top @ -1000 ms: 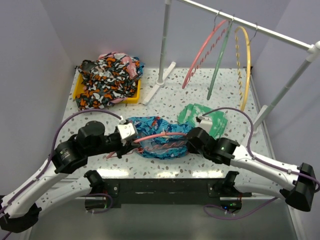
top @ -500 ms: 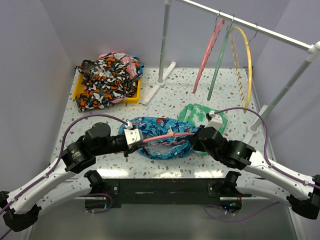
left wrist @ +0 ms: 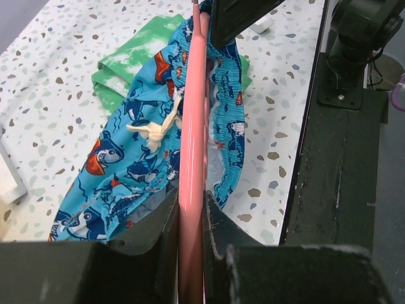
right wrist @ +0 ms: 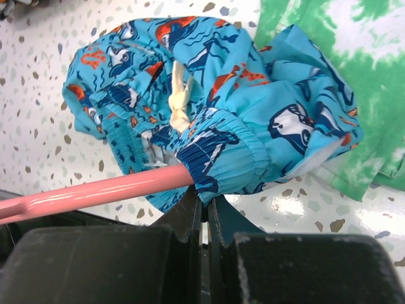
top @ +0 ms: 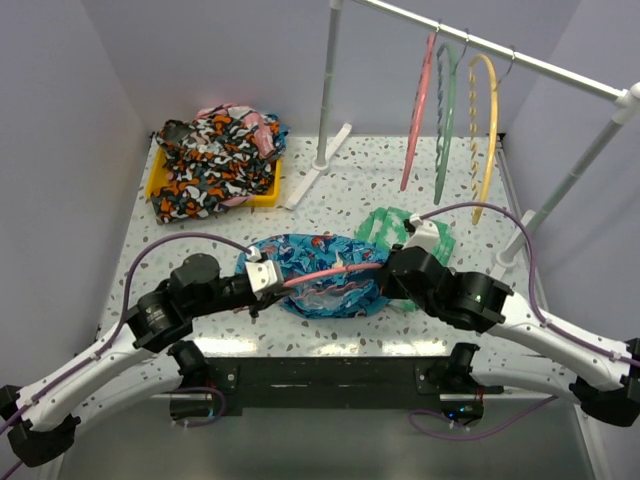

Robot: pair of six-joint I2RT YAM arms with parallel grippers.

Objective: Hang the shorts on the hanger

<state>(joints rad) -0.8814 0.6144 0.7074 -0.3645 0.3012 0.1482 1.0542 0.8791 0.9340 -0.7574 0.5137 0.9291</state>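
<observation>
The turquoise shark-print shorts lie bunched on the table between my two arms. A salmon-pink hanger runs across them, its right arm pushed inside the waistband. My left gripper is shut on the hanger's left arm. My right gripper is shut on the elastic waistband of the shorts, which wraps round the hanger. The shorts' white drawstring shows in the left wrist view. The hanger's hook is hidden.
A second pink hanger, a green hanger and a yellow hanger hang on the rail at the back right. A green tie-dye cloth lies beside the shorts. A yellow tray holds patterned garments at the back left.
The left gripper has shifted slightly right, the right gripper has risen, and the waistband has moved further along the hanger. The hangers on the rail have swung from tilted to nearly straight down.
</observation>
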